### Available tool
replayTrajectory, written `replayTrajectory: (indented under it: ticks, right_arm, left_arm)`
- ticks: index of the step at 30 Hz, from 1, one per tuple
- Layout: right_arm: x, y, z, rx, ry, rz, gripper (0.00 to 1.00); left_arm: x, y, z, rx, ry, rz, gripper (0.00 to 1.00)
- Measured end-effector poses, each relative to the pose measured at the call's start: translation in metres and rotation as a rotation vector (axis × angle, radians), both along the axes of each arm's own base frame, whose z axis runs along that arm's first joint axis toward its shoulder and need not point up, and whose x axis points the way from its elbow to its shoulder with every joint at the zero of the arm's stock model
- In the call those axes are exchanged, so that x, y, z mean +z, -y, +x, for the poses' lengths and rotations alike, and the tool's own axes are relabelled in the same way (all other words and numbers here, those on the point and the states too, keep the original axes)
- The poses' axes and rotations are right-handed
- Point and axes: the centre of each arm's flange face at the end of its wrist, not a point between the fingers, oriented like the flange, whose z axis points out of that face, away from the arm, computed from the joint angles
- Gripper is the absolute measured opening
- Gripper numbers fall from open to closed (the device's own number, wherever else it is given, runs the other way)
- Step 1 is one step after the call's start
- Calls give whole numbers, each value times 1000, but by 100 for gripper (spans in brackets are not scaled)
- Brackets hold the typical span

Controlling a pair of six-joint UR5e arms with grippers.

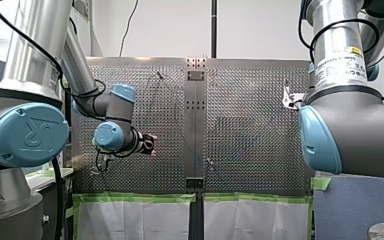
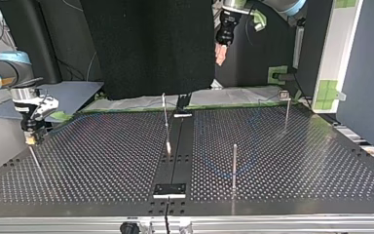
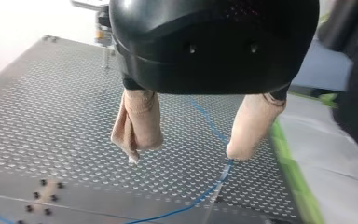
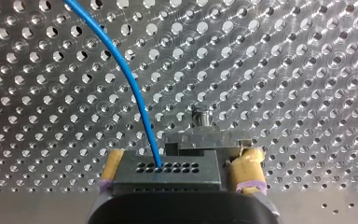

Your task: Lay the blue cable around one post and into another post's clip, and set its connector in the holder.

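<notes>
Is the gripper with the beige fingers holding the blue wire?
No, my left gripper is open and empty, and the blue cable lies on the table beneath it.

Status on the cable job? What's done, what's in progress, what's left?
Done: the blue cable lies curved on the table; my left gripper is open and empty, above it. In hand: my right gripper grips the connector at the holder; seating unclear. Left: release it; whether the cable rounds a post or sits in the clip can't be seen.
</notes>
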Motion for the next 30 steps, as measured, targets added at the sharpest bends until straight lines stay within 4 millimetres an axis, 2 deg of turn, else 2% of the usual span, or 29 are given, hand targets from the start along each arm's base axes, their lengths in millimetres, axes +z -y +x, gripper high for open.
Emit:
replayTrajectory:
  ticks: [7,30]
  right_arm:
    - [0,0,0,0,0,0,100]
    - [0,0,0,0,0,0,100]
  left_arm:
    - [6,2,9,17,53,-49,100]
    - [25,5,29,71,250,-57,100]
